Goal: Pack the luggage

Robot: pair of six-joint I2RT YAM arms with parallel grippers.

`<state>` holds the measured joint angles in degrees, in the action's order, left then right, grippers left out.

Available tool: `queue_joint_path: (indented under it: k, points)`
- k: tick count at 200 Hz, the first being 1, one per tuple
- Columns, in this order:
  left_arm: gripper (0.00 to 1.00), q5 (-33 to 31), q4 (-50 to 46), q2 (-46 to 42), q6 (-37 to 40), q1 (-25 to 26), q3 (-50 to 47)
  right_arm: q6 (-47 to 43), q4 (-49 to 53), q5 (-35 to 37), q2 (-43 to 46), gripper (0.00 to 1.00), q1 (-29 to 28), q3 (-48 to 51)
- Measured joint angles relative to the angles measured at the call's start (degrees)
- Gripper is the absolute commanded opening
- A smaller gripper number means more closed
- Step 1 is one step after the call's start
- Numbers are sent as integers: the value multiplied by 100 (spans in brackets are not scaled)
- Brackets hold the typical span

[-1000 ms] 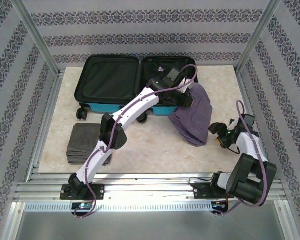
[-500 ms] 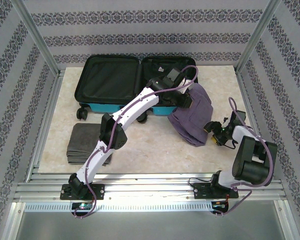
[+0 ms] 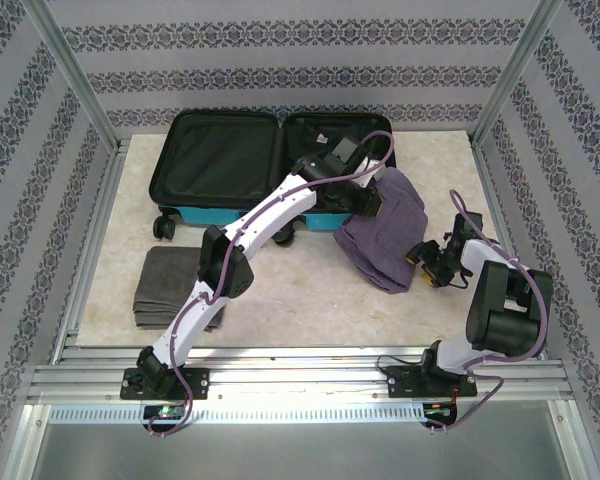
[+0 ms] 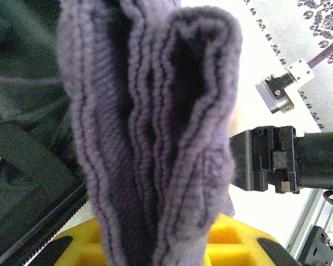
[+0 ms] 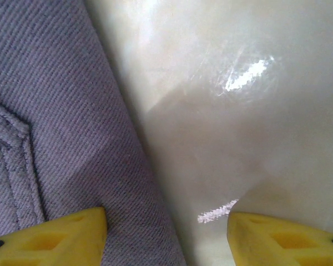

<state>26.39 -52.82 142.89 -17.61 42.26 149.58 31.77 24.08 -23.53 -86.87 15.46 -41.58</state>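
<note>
Clamped on purple garment [image 3: 388,240] with left gripper [image 3: 370,202], beside luggage [image 3: 215,160]. Spread apart at right gripper [image 3: 426,262], near table's [image 3: 310,295] right edge.

Here's luggage [image 3: 230,213]: turquoise shell, black lining, black wheels. Over to garment [image 3: 392,235]: dusty purple, fine diagonal twill up close, darker stitched seams. Folded clothes stack [image 3: 170,288]: charcoal grey. Worktop [image 3: 300,295]: cream, faint marbling, white glints. Walls [image 3: 300,45]: pale lilac, dark damask bands. Left arm [image 3: 270,215]: white shells, black joints, purple cable [image 3: 365,140]. Right hand [image 5: 166,233]: yellow fingertips. Left hand [image 4: 161,249]: yellow too.
</note>
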Motion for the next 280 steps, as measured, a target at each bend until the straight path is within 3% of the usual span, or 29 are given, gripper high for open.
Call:
queue_joint_path:
  k: [76, 119, 147, 211, 280]
  points:
    - [0, 0, 0, 0, 0, 0, 0, -142, -660, -343, -35, 63, -372, -197]
    - [0, 15, -2, 0, 0, 0, -2, -179, -811, -452, -492, 62, -374, -319]
    - [0, 20, 2, 0, 0, 0, -11, -251, -935, -549, -684, 47, -374, -404]
    - [0, 120, 13, 2, -81, -2, -11, -531, -713, -520, -428, 0, -437, -444]
    - [0, 304, 55, 2, -168, -7, -11, -719, -22, -363, 1104, 0, -433, -400]
